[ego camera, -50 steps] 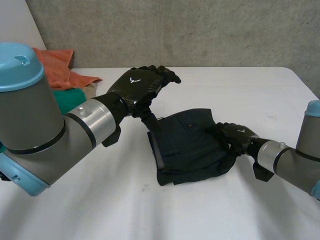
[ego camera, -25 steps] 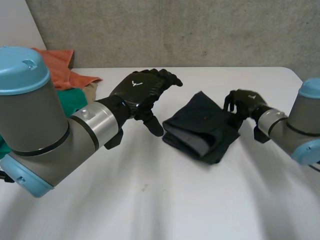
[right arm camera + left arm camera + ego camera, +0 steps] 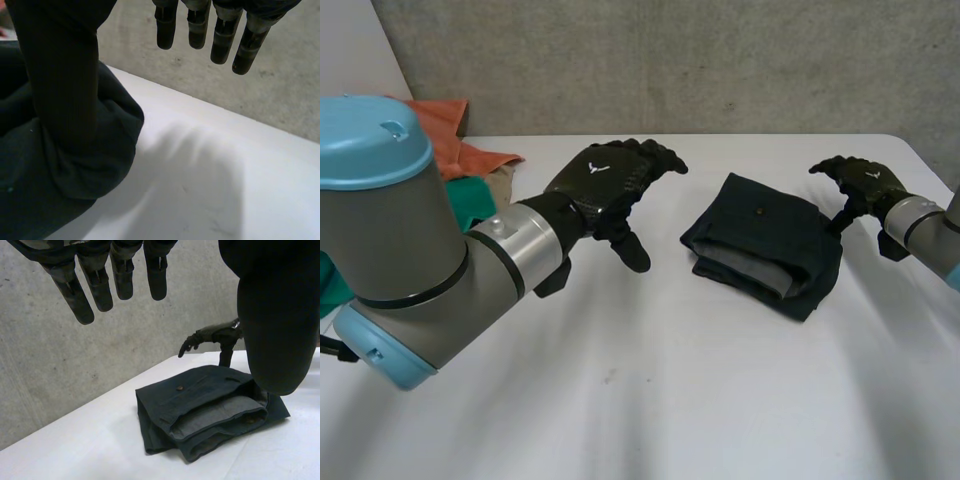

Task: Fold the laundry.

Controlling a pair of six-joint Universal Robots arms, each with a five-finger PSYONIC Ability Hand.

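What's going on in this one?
A two-armed robot is folding laundry at a white table. A dark navy garment lies folded into a compact bundle near the table's middle. The left hand hovers open beside it, not touching. The right hand is open at the bundle's opposite corner, thumb close to the cloth. A pile of orange and green cloths sits at the table's left edge.

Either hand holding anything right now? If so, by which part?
Nothing is held. The left hand hovers open beside the folded dark garment; the right hand is open at its corner, fingers straight, not pinching cloth.
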